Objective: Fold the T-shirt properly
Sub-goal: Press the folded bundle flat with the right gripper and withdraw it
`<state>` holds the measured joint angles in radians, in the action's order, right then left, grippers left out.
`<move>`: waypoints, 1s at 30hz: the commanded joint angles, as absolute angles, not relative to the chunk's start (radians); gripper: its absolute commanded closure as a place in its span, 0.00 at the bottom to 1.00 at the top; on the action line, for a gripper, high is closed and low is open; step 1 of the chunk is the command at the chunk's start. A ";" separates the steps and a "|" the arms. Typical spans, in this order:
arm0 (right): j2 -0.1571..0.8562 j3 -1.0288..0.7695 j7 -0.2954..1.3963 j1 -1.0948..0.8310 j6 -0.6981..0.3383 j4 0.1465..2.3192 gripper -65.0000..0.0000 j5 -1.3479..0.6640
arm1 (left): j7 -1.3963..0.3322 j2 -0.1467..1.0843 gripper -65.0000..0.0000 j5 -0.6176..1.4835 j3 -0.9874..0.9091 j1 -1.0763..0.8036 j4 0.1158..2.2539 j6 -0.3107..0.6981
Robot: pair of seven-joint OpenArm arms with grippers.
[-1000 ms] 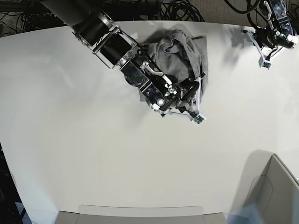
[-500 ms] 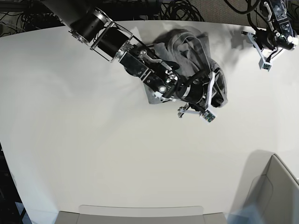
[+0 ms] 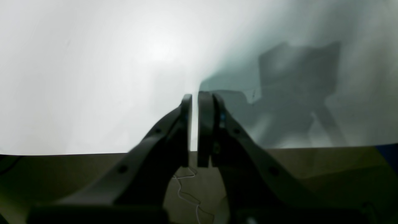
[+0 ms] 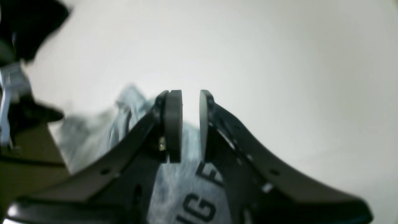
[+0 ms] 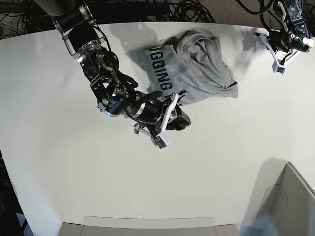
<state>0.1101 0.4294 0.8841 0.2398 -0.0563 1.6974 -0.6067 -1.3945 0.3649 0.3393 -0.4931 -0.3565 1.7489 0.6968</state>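
Since the earlier frames the right arm has swung back toward the worktop's (image 5: 74, 162) middle and let the T-shirt (image 5: 197, 69) go; the garment now lies spread with its lettering showing. The right gripper (image 5: 170, 110) sits at the shirt's near edge, jaws slightly apart, nothing between them. The white worktop has cables behind its far edge. The shirt lies rumpled at far centre, its length slanting toward the far-left. The left gripper (image 5: 280, 61), far right, is nearly pressed together, empty.
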 commanded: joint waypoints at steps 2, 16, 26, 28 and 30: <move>0.097 0.417 0.852 0.259 -0.070 1.724 0.83 -0.624 | -1.396 0.367 0.95 0.338 -0.503 -0.343 1.768 0.698; 0.252 -0.070 0.858 -0.064 -0.074 1.801 1.00 -0.702 | -1.389 0.220 1.00 0.390 -0.426 -0.257 2.051 0.698; 0.305 -0.073 0.851 -0.139 -0.077 1.751 1.00 -0.694 | -1.213 0.153 1.00 0.390 -0.134 -0.295 2.051 0.698; 0.305 -0.073 0.851 -0.136 -0.079 1.727 1.00 -0.694 | -1.194 0.150 1.00 0.390 -0.119 -0.311 2.051 0.698; 0.305 -0.067 0.851 -0.125 -0.079 1.718 1.00 -0.694 | -1.178 0.134 1.00 0.389 -0.127 -0.329 2.049 0.698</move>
